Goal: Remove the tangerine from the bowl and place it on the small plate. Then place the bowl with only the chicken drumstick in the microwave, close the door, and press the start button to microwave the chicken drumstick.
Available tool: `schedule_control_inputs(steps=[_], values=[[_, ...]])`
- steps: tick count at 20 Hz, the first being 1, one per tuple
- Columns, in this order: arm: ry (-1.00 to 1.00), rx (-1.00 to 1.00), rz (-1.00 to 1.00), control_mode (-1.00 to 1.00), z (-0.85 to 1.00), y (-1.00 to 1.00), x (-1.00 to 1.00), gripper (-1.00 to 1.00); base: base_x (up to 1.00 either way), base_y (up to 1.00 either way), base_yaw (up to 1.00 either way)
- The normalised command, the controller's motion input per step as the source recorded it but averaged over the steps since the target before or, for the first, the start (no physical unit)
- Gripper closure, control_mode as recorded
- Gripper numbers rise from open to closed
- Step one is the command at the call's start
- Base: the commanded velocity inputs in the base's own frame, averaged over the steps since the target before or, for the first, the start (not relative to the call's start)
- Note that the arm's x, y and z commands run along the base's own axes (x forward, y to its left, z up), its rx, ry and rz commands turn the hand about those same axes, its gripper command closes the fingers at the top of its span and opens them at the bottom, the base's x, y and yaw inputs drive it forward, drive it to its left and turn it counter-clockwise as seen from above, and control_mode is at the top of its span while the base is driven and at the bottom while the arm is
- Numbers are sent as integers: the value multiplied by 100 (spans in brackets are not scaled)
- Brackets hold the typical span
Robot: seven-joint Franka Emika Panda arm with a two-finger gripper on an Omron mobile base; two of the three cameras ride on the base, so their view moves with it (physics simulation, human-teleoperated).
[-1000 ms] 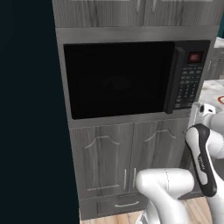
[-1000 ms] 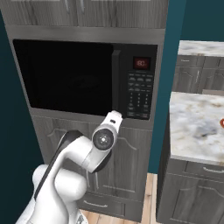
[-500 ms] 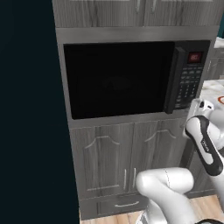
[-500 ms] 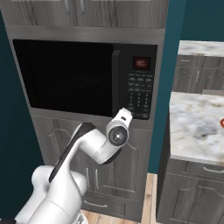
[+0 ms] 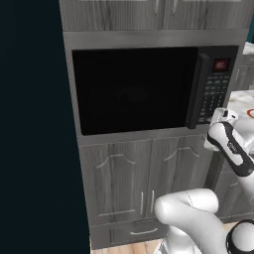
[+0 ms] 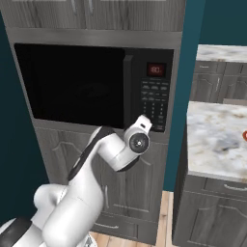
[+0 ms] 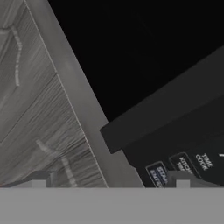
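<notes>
The microwave (image 5: 149,87) sits built into grey cabinets, its door (image 5: 131,89) shut flush, with the vertical handle (image 6: 128,89) just beside the keypad panel (image 6: 154,103). The claw (image 7: 109,181) is raised close to the keypad's lower edge; in the hand view its two fingertips (image 7: 38,178) rise with a wide gap between them, so it is released and grasps nothing. The lowest keypad buttons lie just ahead of the claw on one side, and the grey cabinet door (image 7: 30,113) under the microwave on the other. The red digital display (image 6: 155,69) is above the claw. Well off to the claw's side lies the marbled tabletop (image 6: 217,137), with a red-rimmed bit, probably the small plate (image 6: 244,136), at its edge.
</notes>
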Motion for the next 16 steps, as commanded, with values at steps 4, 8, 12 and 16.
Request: schedule_control_inputs(steps=[4,8,12,16], values=[[0,2,0,-100,-19,0,33,-100,0,0,0],[0,1,0,-100,-19,0,35,-100,0,0,0],[1,2,0,-100,-21,-18,31,-100,0,0,0],[0,2,0,-100,-16,-37,20,-100,0,0,0]])
